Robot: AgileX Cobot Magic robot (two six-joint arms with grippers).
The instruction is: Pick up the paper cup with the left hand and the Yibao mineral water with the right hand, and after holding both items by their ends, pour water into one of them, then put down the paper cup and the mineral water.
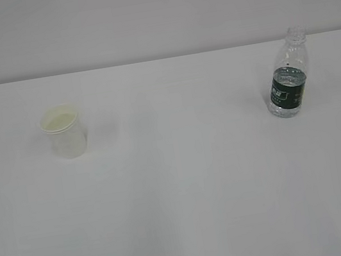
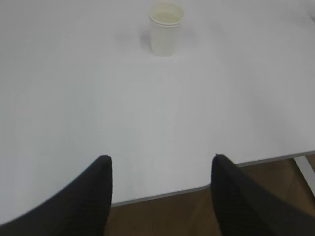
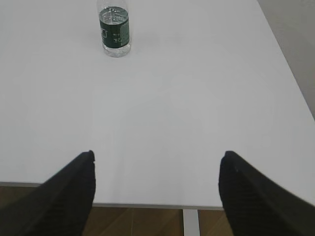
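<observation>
A white paper cup (image 1: 64, 132) stands upright on the left of the white table (image 1: 187, 190). Well apart on the right stands the Yibao mineral water (image 1: 288, 77), uncapped, with a dark green label.

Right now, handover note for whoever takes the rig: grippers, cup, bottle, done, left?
Left hand: fingers open, holding nothing, back near the table's front edge.
Right hand: fingers open, empty, also near the front edge.
Paper cup: upright on the table, left side, ahead of the left hand.
Yibao mineral water: upright on the right, no cap visible on it, partly filled.
Done: nothing grasped at this moment.
Left: pick up both, pour, set both down.
</observation>
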